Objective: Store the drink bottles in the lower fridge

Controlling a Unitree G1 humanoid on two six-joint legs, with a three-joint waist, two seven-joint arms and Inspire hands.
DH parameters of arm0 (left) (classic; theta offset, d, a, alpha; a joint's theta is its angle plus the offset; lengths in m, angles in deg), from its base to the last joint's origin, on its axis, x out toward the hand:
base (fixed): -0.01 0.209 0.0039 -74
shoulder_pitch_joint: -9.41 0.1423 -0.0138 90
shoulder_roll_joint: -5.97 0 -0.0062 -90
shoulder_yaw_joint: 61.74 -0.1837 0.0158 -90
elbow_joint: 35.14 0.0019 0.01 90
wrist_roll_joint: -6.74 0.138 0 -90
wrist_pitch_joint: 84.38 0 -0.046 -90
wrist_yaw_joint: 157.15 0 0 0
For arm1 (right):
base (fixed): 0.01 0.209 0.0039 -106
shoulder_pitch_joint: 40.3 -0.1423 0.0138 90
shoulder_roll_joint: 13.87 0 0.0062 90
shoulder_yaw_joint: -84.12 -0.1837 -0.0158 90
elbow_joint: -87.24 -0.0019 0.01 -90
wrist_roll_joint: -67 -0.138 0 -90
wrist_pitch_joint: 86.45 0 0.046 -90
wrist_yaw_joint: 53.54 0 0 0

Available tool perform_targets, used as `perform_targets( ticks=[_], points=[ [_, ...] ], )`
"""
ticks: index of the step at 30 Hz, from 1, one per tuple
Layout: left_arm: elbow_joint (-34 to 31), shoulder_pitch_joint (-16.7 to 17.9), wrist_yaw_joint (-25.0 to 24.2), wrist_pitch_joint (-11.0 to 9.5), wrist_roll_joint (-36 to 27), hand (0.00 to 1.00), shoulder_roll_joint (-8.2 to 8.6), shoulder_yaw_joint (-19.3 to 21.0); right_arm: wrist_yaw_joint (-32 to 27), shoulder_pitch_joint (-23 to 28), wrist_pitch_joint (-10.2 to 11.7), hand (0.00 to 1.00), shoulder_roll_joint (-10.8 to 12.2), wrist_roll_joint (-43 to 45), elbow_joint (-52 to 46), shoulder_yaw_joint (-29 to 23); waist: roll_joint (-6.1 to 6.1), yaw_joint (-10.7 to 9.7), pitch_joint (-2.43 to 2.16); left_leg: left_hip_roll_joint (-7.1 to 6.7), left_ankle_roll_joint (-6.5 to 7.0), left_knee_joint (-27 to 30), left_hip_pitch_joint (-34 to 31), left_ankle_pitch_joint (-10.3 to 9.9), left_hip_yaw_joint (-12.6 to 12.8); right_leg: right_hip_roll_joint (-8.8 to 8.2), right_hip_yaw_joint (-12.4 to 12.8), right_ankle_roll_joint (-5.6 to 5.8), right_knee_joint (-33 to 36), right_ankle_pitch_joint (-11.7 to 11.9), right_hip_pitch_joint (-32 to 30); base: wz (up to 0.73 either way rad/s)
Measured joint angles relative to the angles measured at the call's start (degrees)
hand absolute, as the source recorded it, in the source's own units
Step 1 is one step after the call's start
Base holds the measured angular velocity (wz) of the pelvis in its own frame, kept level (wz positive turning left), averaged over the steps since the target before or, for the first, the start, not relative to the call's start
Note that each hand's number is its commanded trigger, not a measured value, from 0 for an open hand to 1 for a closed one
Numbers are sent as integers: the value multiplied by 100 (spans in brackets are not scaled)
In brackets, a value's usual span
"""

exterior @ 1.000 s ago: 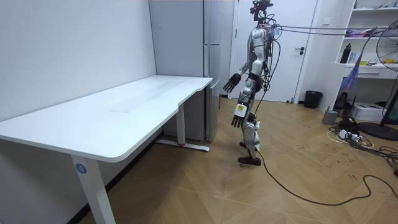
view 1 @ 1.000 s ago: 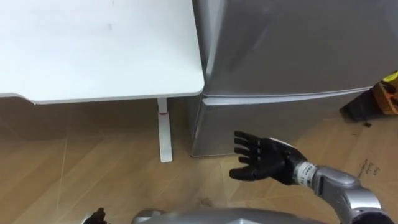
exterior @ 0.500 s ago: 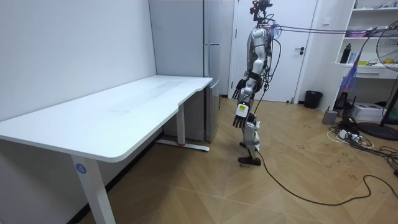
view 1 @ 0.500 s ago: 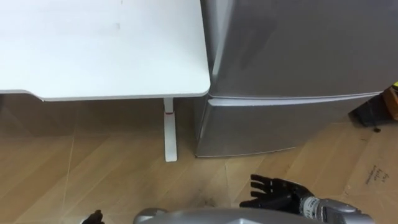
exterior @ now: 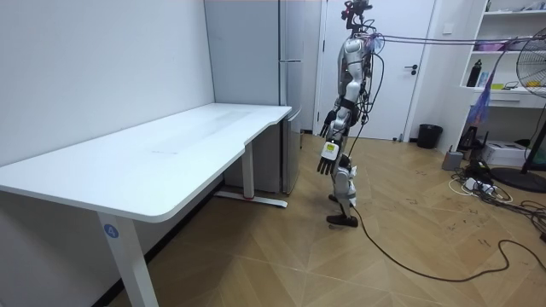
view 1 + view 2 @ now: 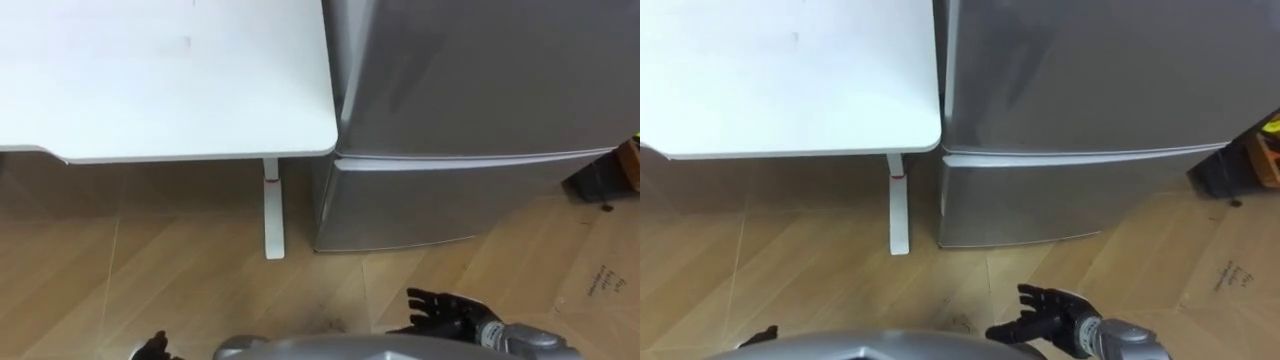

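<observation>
At upper left stands the white table [image 6: 160,80]. Our left hand [image 6: 152,347] hangs relaxed at lower left, carrying no drink. The fridge [image 6: 480,70] fills the upper right, its lower door [image 6: 450,200] closed. Our right hand [image 6: 450,312], fingers spread and empty, sits below it, probably free so it can open that door.

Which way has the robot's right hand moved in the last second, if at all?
Yes. The right hand has dropped and pulled back toward the robot's body, away from the fridge it was reaching toward.

right hand [image 6: 445,308] low at the waist, fingers spread — left hand [image 5: 327,159] slack by the thigh
</observation>
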Motion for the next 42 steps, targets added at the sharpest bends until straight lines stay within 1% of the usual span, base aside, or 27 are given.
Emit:
perform_targets(
  ticks=[1, 3, 6, 8, 11, 14, 16, 19, 21, 22, 25, 28, 30, 37, 42],
  points=[
    [-2, -6, -9, -51, 25, 0, -8, 0, -69, 2, 39, 0, 0, 0, 7, 0, -3, 1, -1, -6, 0, 4, -9, 0, -9, -7, -12, 5, -2, -4, -1, 6],
    [-3, -9, -15, -73, 97, 0, -6, -7, -159, 9, 97, 0, 3, -14, 36, 0, -4, -1, -1, -14, 1, 3, -8, 1, -13, -17, -17, 13, -1, -10, -1, 0],
    [-2, 1, 5, -116, 101, 0, -1, -2, -343, -30, 152, 0, 103, -26, 283, -106, -6, -3, 0, -18, 2, 0, 7, 1, -12, -20, -19, 19, 0, -14, 12, 0],
    [24, 21, 29, -158, 103, 0, 18, 11, -423, -34, 168, 0, 126, -68, 400, -126, -7, 3, -1, -20, 2, -3, 23, 1, -12, -21, -14, 24, 0, -20, 29, 0],
    [211, 25, 21, -168, 277, 0, 67, 77, -486, -53, 217, 0, 205, -65, 659, -382, -4, 2, -2, -36, 2, -3, 70, 1, -20, -35, -31, 39, 0, -62, 96, 6],
    [237, 122, -41, -59, 380, 0, 124, 83, -531, -94, 204, 0, 237, -65, 824, -522, 15, 4, -5, -46, 2, -1, 68, 1, -28, -47, -40, 42, 1, -65, 97, 2],
    [255, 166, -89, 103, 381, 0, 209, 288, -552, -152, 175, 0, 237, -43, 928, -423, 6, 37, -3, -50, 2, -2, 86, 1, -70, -48, -43, 42, 0, -65, 117, 0],
    [261, 177, -105, 238, 397, 0, 272, 337, -628, -217, 91, 0, 240, -106, 1068, -357, -4, 104, 1, -69, 3, 1, 148, 1, -77, -65, -71, 62, -8, -97, 196, 6],
    [269, 179, -106, 256, 436, 0, 306, 411, -708, -218, 43, 0, 257, -226, 1131, -354, 3, 159, 0, -79, 3, 15, 170, 1, -100, -70, -84, 68, -10, -101, 240, 10],
    [276, 179, -106, 269, 437, 0, 307, 411, -744, -228, -43, 0, 279, -234, 1145, -358, 4, 169, 1, -84, 3, 21, 170, 1, -146, -73, -109, 69, -11, -103, 256, 12],
    [280, 181, -107, 368, 435, 0, 313, 410, -779, -248, -150, 0, 289, -268, 1158, -363, 13, 169, -1, -85, 3, 25, 177, 0, -192, -74, -164, 66, -11, -113, 298, 11],
    [281, 182, -135, 438, 437, 0, 319, 410, -786, -376, -200, 0, 289, -265, 1282, -354, 19, 176, -2, -85, 3, 31, 175, 0, -242, -74, -211, 59, -9, -125, 320, 9],
    [281, 183, -161, 486, 437, 0, 321, 410, -799, -415, -293, 0, 290, -265, 1300, -348, 19, 176, -2, -86, 3, 37, 175, 0, -286, -73, -229, 58, -6, -129, 338, 9],
    [293, 193, -216, 571, 439, 0, 321, 415, -905, -459, -315, 0, 315, -265, 1373, -306, 23, 191, -3, -94, 3, 42, 156, 0, -403, -77, -351, 54, -8, -167, 381, 10],
    [281, 196, -252, 622, 440, 0, 321, 417, -934, -597, -411, 0, 316, -264, 1499, -188, 28, 191, -5, -98, 3, 39, 157, 1, -423, -78, -359, 54, -8, -176, 393, 1]
  ],
)
